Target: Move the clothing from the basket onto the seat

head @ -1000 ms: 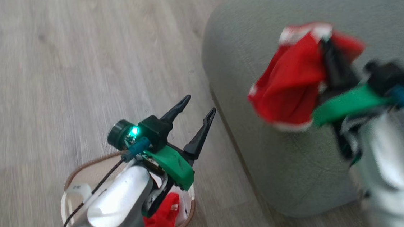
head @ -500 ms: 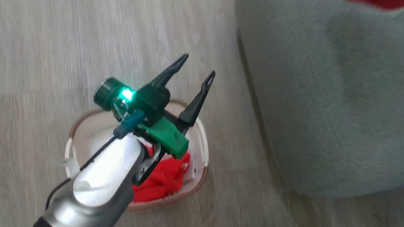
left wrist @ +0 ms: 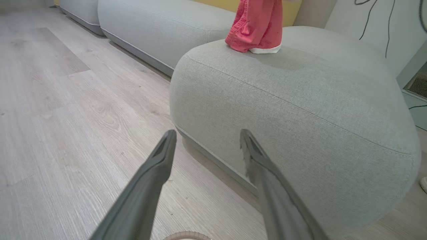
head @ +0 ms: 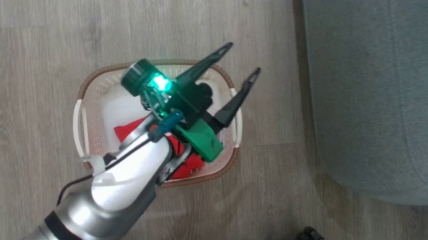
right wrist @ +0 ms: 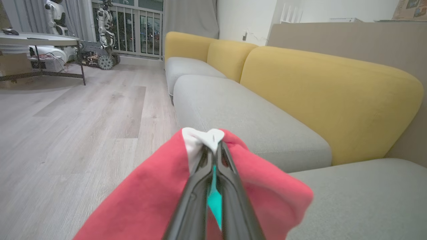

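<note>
Head view: left claw (head: 243,57) hangs over the basket (head: 95,99), its 2 fingers spread apart and released, nothing between them. The basket stands on the wood floor (head: 34,25), near the seat (head: 373,90) but apart from it, a strip of floor between. We note red garment A (head: 127,132) lying inside the basket on the white liner (head: 119,108), toward the near side, partly hidden by the left forearm. Left wrist view: the spread fingers point at the rounded side of the seat, and a sliver of the basket's brown rim shows at the bottom edge between them. In the same view, red garment B (left wrist: 257,26) hangs down over the seat's top, near its far edge, with its white hem at the cushion surface; we cannot tell whether the hem rests on the fabric or only brushes it. Right wrist view: right claw (right wrist: 216,146) is clenched on garment B, the 2 fingers pressed together with a white fold of the fabric bunched at their tips and red cloth draping down on both sides. Beyond it we see grey seat cushions in a row and the yellow backrest (right wrist: 333,100) behind them. Tally: 1 garment in the basket, 1 in the right claw above the seat.
</note>
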Available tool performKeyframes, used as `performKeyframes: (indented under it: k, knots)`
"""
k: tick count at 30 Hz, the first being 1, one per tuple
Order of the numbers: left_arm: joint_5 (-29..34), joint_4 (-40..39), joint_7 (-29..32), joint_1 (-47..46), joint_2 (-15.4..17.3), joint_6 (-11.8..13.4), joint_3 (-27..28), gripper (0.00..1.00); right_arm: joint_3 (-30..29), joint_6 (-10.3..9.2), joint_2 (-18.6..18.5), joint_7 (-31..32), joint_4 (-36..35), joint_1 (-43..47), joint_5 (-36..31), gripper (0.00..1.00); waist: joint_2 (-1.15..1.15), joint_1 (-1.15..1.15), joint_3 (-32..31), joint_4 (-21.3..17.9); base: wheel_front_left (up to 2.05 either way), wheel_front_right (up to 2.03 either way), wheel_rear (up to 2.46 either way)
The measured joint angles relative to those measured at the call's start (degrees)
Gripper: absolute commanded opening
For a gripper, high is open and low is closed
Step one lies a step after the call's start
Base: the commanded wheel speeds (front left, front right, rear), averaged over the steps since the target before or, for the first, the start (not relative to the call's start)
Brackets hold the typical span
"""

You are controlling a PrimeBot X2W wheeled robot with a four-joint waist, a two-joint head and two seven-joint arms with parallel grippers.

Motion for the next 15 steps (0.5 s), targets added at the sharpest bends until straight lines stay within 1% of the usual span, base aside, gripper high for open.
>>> performKeyframes:
  k: [1, 4, 10, 15]
  knots:
    - [0.12, 0.09, -0.01, -0.4, -0.4, -0.31, -0.75, 1.0, -2.16, 0.0, 0.13, 0.0, 1.48, 0.15, -1.26, 0.0, 0.0, 0.0, 1.0, 0.55, 0.0, 0.0, 0.0]
    - [0.4, 0.27, -0.1, -0.66, -0.64, -0.31, -1.03, 1.0, -5.92, 0.0, 0.7, 0.0, 3.44, 0.6, -3.0, 0.0, 0.0, 0.0, 2.05, 1.09, 0.0, 0.0, 0.0]
    - [0.38, 0.67, -0.19, -1.24, -0.59, -0.34, -1.23, 1.0, -10.56, 0.0, 3.98, 0.0, 5.93, 5.04, -7.39, 0.0, 0.0, -0.01, 2.76, 1.18, 0.0, 0.0, 0.0]
    - [0.31, 0.87, -0.59, -1.24, -0.54, -0.33, -1.48, 1.0, -14.78, 0.0, 4.24, 0.0, 8.62, 6.44, -12.21, 0.0, 0.0, -0.01, 2.66, 1.15, 0.0, 0.0, 0.0]
